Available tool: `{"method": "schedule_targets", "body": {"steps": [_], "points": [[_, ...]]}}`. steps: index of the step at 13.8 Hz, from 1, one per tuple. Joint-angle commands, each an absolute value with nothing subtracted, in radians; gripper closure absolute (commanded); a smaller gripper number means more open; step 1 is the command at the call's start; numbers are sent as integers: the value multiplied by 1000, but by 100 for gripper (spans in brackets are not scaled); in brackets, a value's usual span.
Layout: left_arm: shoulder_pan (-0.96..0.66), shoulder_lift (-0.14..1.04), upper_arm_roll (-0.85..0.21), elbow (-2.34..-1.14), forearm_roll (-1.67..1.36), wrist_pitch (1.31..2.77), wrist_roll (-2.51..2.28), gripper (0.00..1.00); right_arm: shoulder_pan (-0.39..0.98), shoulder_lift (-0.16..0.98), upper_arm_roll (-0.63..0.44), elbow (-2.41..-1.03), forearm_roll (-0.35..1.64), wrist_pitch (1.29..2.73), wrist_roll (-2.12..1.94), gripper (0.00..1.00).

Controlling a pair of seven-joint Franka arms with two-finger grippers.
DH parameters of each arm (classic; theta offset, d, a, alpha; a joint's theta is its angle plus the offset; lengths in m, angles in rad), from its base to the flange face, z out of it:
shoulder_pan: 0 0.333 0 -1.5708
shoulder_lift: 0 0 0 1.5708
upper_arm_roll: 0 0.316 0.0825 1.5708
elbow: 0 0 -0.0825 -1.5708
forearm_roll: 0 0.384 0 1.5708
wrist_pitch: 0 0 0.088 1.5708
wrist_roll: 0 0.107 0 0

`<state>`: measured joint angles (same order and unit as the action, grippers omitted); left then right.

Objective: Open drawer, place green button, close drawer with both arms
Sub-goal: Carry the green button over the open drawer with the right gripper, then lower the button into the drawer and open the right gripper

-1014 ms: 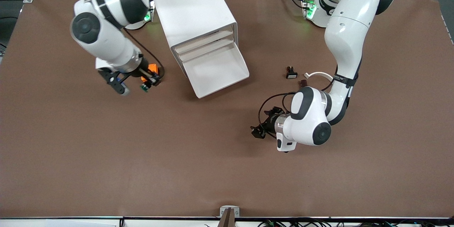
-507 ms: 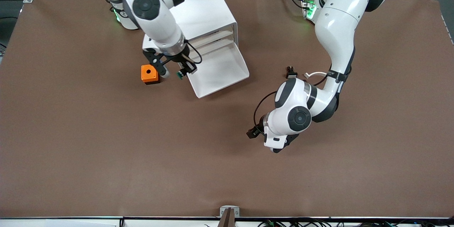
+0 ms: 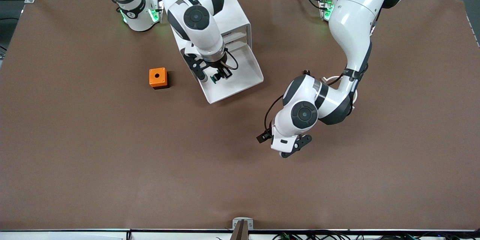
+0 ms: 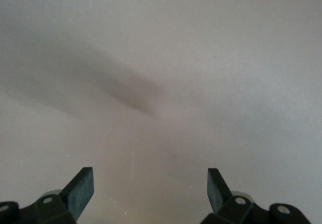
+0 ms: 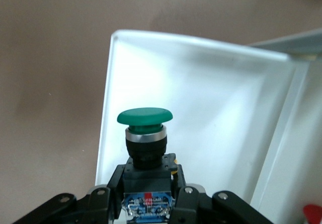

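The button (image 3: 216, 78), green cap and black-and-blue body, is clamped by its body in the right gripper (image 3: 219, 76) and hangs over the open drawer (image 3: 240, 78). In the right wrist view the cap (image 5: 145, 116) points away from the fingers (image 5: 103, 196), with the drawer's white floor (image 5: 211, 108) spread under it. The drawer is the lowest one of the white cabinet (image 3: 204, 11), pulled well out toward the front camera; the cabinet stands near the table's (image 3: 75, 157) top edge, close to the right arm's base. An orange cube (image 3: 158, 78) with a hole in its top sits on the table beside the drawer, toward the right arm's end.

The left gripper (image 3: 279, 144) hovers over bare table, nearer the front camera than the drawer and toward the left arm's end. Its fingers (image 4: 80, 191) stand wide apart with nothing between them.
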<state>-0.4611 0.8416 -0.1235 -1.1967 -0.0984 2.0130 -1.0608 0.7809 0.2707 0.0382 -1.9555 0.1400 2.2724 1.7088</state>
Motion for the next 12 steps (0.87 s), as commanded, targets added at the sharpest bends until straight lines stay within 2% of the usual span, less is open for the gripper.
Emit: {"method": "schedule_targets", "body": {"steps": [1,5,12], "points": [[-479,822,-114,-1218,-74,2019,-1085,1,836,310,26,-1934,143,2296,1779,100],[-491,824,-114,-1227,-72,2019,-1088,1,897,370,25,-1925,133,2373,1890,100],[-492,827,-115,-1227,-74,2019,-1089,1,946,373,23,-1913,129,2365,1976,100]]}}
